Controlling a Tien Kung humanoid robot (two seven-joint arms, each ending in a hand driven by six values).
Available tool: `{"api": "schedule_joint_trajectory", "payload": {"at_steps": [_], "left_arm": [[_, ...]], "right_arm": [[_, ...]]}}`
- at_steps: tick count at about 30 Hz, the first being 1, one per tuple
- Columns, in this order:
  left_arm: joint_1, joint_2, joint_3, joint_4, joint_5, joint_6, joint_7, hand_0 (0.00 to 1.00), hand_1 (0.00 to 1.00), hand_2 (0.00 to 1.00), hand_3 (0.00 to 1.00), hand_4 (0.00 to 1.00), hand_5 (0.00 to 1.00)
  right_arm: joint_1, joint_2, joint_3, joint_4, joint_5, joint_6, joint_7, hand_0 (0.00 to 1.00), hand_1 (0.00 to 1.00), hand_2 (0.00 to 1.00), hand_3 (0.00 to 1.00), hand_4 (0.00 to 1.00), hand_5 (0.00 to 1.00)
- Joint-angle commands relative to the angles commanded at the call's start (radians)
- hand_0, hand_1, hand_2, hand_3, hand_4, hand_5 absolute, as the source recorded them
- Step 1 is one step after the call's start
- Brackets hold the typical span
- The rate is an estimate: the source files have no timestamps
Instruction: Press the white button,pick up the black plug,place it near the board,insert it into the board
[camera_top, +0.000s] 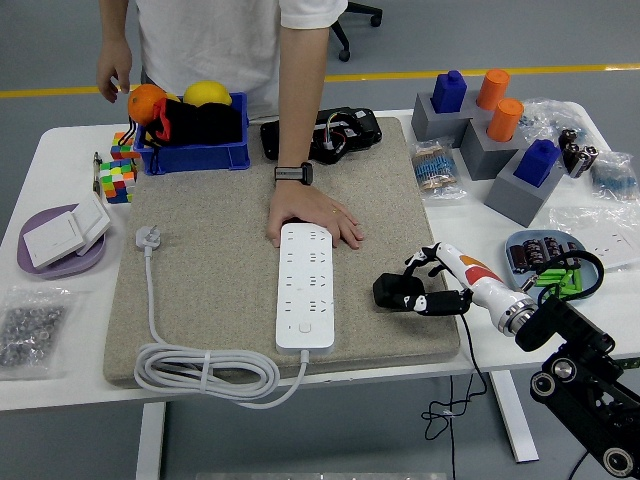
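Black plug (394, 291) lies beside power strip (305, 286), person's hand (312, 215) steadying

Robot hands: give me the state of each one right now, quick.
Left robot hand: not in view.
Right robot hand: half open around the black plug, on the mat beside the power strip.

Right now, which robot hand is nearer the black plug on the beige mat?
Right. The right hand is at the black plug, its fingers around the plug's right side on the beige mat. The left hand is out of view.
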Motion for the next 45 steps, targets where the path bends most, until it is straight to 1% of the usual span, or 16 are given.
{"api": "schedule_joint_trajectory", "payload": {"at_steps": [2, 3, 8, 9, 14, 15, 34, 42, 45], "left_arm": [[0.000, 0.000, 0.003, 0.000, -0.003, 0.000, -0.001, 0.810, 0.778, 0.733, 0.783, 0.589, 0.528], [0.000, 0.000, 0.004, 0.000, -0.004, 0.000, -0.001, 0.810, 0.777, 0.734, 0.783, 0.589, 0.527], [0.000, -0.001, 0.003, 0.000, -0.003, 0.000, 0.000, 0.810, 0.777, 0.734, 0.783, 0.589, 0.527], [0.000, -0.001, 0.003, 0.000, -0.002, 0.000, 0.000, 0.810, 0.777, 0.733, 0.783, 0.589, 0.527], [0.000, 0.001, -0.002, 0.000, 0.003, 0.000, 0.001, 0.810, 0.777, 0.733, 0.783, 0.589, 0.527], [0.000, 0.001, -0.002, 0.000, 0.003, 0.000, 0.001, 0.810, 0.777, 0.733, 0.783, 0.589, 0.527], [0.001, 0.000, 0.003, 0.000, -0.002, 0.000, -0.001, 0.810, 0.778, 0.732, 0.783, 0.589, 0.528], [-0.001, -0.001, 0.002, 0.000, 0.000, 0.000, 0.000, 0.810, 0.778, 0.733, 0.783, 0.589, 0.527], [-0.001, 0.000, 0.003, 0.000, -0.002, 0.000, -0.001, 0.810, 0.778, 0.733, 0.783, 0.589, 0.527]], "right_arm": [[0.000, 0.000, -0.003, -0.003, -0.001, 0.000, -0.002, 0.601, 0.699, 0.671, 0.463, 0.893, 0.211], [0.000, 0.000, -0.004, -0.004, -0.001, 0.000, -0.003, 0.585, 0.688, 0.657, 0.464, 0.888, 0.195], [0.001, 0.000, -0.006, -0.008, -0.003, 0.007, -0.009, 0.585, 0.688, 0.657, 0.464, 0.888, 0.195], [0.000, 0.000, -0.006, -0.007, -0.001, 0.008, -0.010, 0.577, 0.670, 0.623, 0.462, 0.880, 0.175], [0.002, -0.002, -0.003, 0.001, 0.010, 0.013, -0.008, 0.577, 0.670, 0.623, 0.462, 0.880, 0.175], [0.002, -0.002, -0.002, 0.003, 0.012, 0.013, -0.008, 0.574, 0.668, 0.612, 0.453, 0.880, 0.162], [-0.007, -0.012, -0.004, 0.041, 0.027, 0.026, -0.024, 0.581, 0.666, 0.619, 0.456, 0.877, 0.151], [-0.005, -0.012, -0.016, 0.019, 0.024, 0.026, -0.024, 0.582, 0.666, 0.620, 0.453, 0.876, 0.147], [-0.002, -0.011, -0.019, 0.012, 0.022, 0.018, -0.019, 0.582, 0.666, 0.620, 0.453, 0.876, 0.147]]}}
